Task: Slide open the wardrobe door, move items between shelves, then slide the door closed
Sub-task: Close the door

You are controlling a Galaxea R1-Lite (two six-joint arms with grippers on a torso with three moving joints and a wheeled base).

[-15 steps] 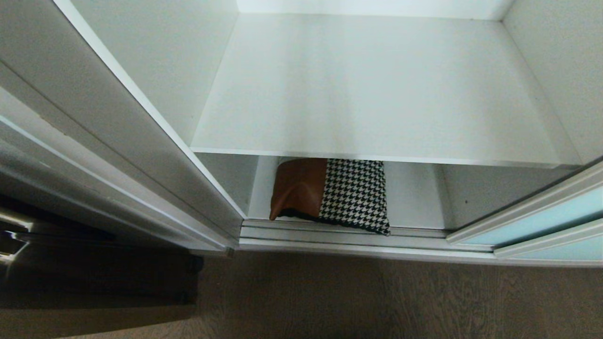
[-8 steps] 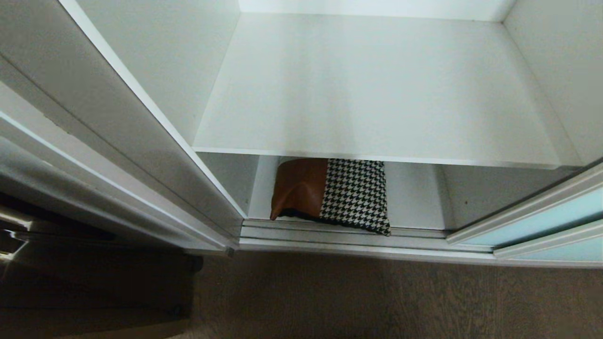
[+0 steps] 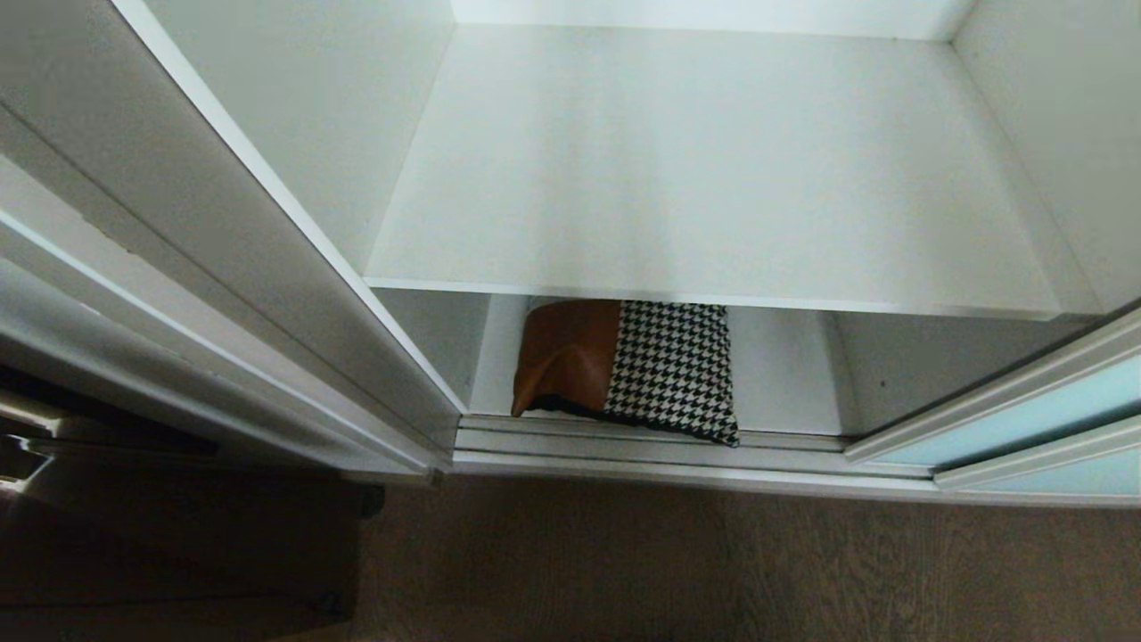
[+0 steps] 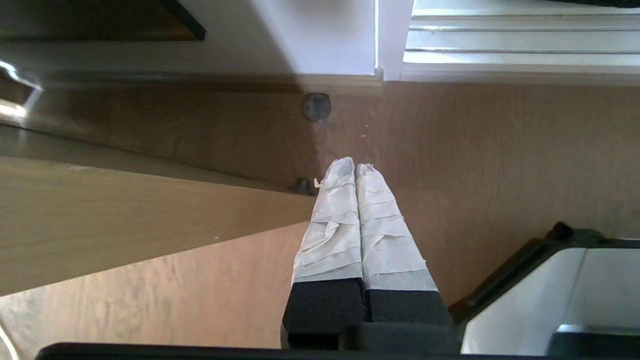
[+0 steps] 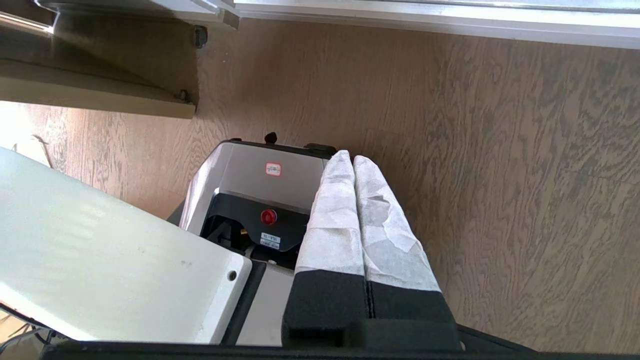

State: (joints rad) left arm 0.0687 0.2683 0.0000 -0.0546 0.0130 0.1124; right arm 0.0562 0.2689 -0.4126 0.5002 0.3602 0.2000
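Inside the wardrobe, the patchwork cushion lies on the lower shelf, its front corner reaching over the bottom track, beneath the bare upper shelf. Off at the right edge stands the sliding wardrobe door, pushed aside. Both pincers hang over the wood floor, the left pincer and right pincer each pressed closed on nothing.

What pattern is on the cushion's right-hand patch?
Black-and-white houndstooth on the cushion, beside a brown leather patch; head view shows it best.
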